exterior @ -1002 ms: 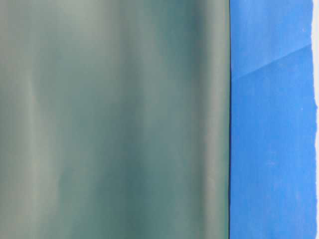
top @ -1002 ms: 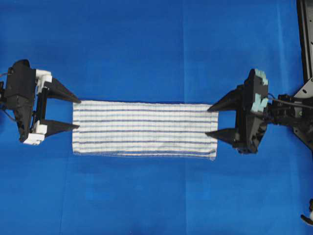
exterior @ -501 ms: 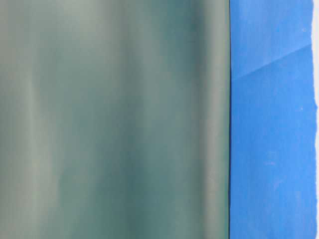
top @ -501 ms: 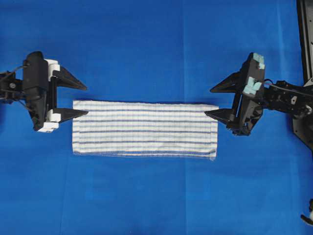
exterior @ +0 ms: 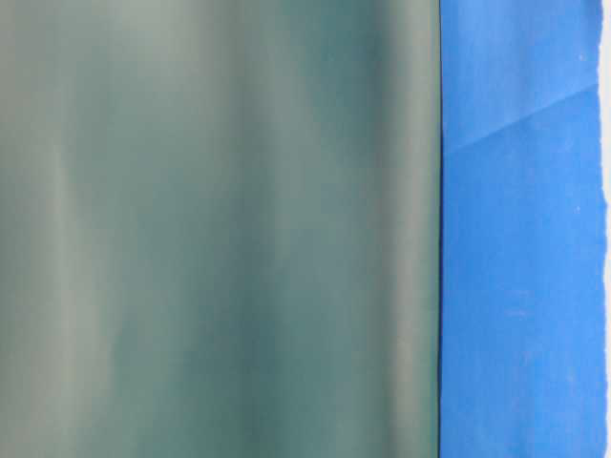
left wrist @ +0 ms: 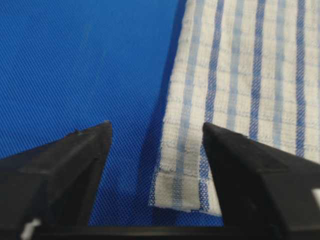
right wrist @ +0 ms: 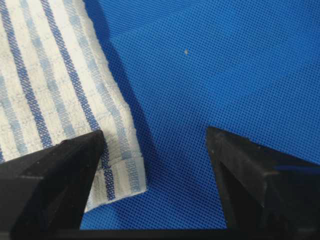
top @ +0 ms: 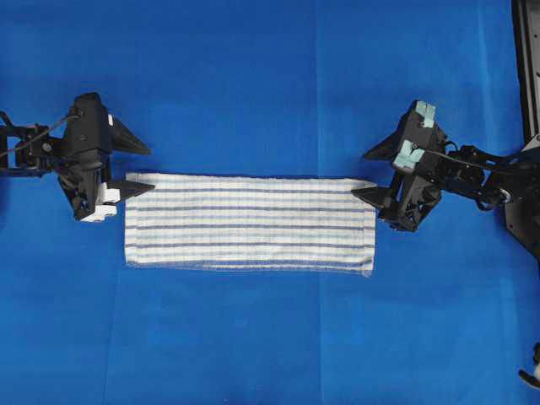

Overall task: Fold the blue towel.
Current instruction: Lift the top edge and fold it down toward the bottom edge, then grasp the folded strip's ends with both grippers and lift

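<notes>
Currently both claws sit at the far corners of the blue-striped towel (top: 250, 223), one at each short end, and neither has cloth pinched.

Left gripper (top: 139, 170): jaws apart, straddling the towel's far-left corner. In the left wrist view one finger (left wrist: 62, 170) is over bare table covering (left wrist: 85, 65), the other over the striped cloth, with the hemmed corner in the gap between them. Not clamped on anything I can see.

Right gripper (top: 367, 175): jaws wide apart, same setup at the far-right corner. In the right wrist view one finger (right wrist: 52, 175) overlaps the towel's edge and the other is over bare blue covering. Nothing held.

Can't tell from overhead whether the fingertips actually touch the cloth or hover just above it.

Towel: lies flat in the middle of the blue table covering (top: 253, 76), a long strip running left to right, stripes along its length, looks already doubled over.

Table-level view is useless: mostly a blurred grey-green surface (exterior: 220, 229), with a strip of blue covering on the right.
</notes>
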You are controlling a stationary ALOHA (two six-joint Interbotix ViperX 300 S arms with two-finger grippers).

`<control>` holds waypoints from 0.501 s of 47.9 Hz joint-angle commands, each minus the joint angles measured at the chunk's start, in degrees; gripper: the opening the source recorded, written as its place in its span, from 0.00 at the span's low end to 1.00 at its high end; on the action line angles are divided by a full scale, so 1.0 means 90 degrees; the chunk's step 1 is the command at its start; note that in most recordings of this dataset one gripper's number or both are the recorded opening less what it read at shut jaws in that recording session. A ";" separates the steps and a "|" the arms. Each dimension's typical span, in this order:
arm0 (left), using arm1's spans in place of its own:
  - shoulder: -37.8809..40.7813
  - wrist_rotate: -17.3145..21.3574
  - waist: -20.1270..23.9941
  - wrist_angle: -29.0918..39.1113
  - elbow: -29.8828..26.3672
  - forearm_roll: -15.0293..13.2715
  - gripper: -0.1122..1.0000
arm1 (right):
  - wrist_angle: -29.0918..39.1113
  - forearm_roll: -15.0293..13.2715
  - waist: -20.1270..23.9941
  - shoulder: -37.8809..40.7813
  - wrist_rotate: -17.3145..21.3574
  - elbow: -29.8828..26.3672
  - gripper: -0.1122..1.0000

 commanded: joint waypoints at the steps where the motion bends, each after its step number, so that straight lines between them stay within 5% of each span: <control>1: 0.0098 -0.0029 0.0010 -0.0029 -0.0088 0.0000 0.61 | -0.0059 0.0020 0.0020 0.0000 -0.0010 -0.0107 0.87; 7: 0.0244 -0.0059 -0.0010 -0.0010 -0.0117 -0.0010 0.34 | -0.0049 0.0000 0.0107 0.0000 -0.0039 -0.0107 0.78; 13: 0.0283 -0.0059 -0.0068 0.0059 -0.0186 -0.0010 0.13 | -0.0010 -0.0010 0.0225 0.0000 -0.0068 -0.0088 0.47; 19: 0.0313 -0.0068 -0.0078 0.0293 -0.0264 -0.0010 0.12 | 0.0000 -0.0029 0.0273 0.0000 -0.0088 -0.0088 0.18; 24: 0.0313 -0.0059 -0.0068 0.0430 -0.0332 -0.0010 0.12 | 0.0000 -0.0029 0.0273 0.0010 -0.0088 -0.0098 0.11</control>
